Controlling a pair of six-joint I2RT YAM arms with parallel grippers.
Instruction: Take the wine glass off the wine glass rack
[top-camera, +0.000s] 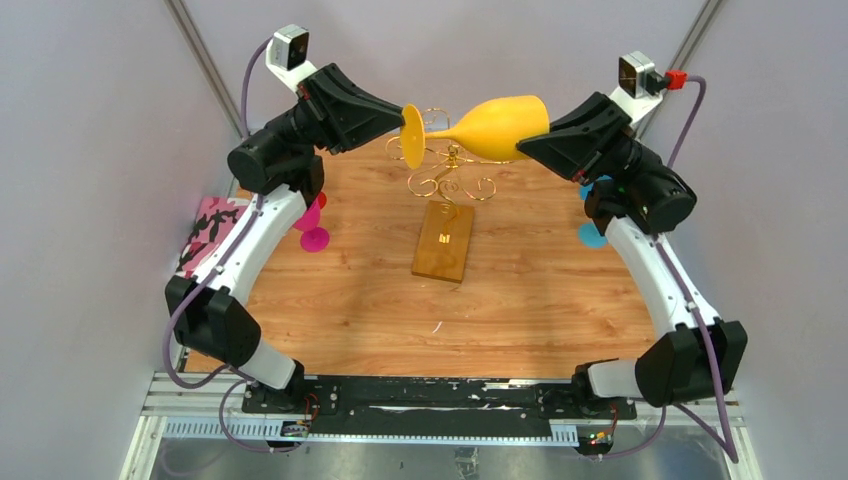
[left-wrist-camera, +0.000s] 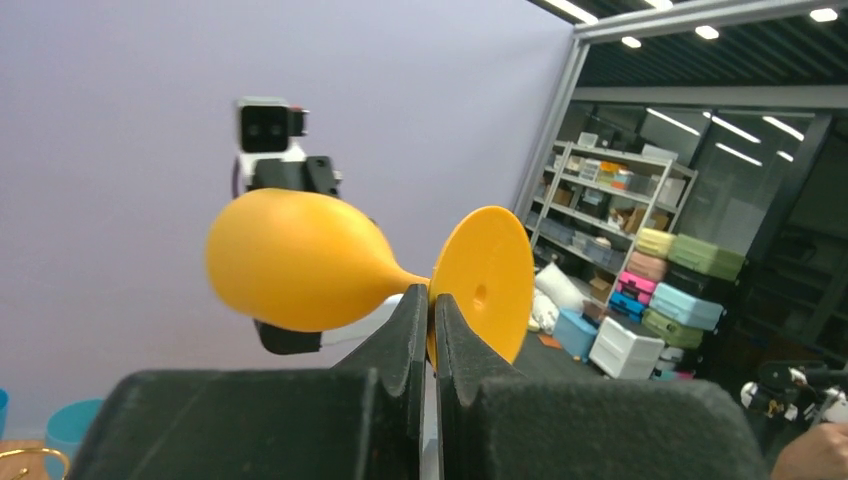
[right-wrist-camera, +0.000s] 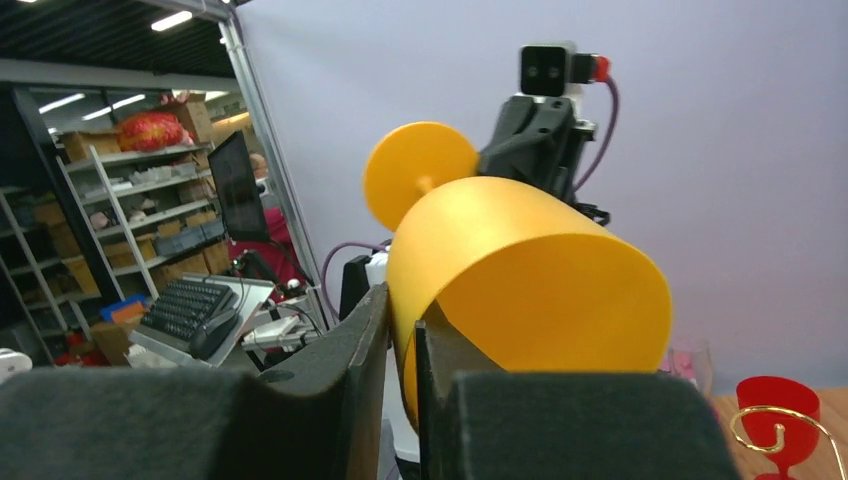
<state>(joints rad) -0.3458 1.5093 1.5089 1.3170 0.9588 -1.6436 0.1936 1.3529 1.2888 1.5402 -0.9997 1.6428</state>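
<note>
A yellow wine glass (top-camera: 495, 127) lies on its side in the air, above the top of the gold wire wine glass rack (top-camera: 450, 172), which stands on an amber base (top-camera: 443, 242). My left gripper (top-camera: 405, 122) is shut on the edge of the glass's round foot (left-wrist-camera: 485, 280); the fingertips (left-wrist-camera: 432, 300) pinch it. My right gripper (top-camera: 527, 140) is closing on the bowl's rim, with one finger inside the bowl (right-wrist-camera: 520, 280) and one outside, the fingertips (right-wrist-camera: 400, 312) not yet clamping the wall. Whether the glass touches the rack I cannot tell.
Pink glasses (top-camera: 314, 238) and a red one (top-camera: 320, 200) stand at the left by the left arm. Blue glasses (top-camera: 592, 235) stand at the right behind the right arm. A pink-and-black patterned thing (top-camera: 210, 232) lies at the table's left edge.
</note>
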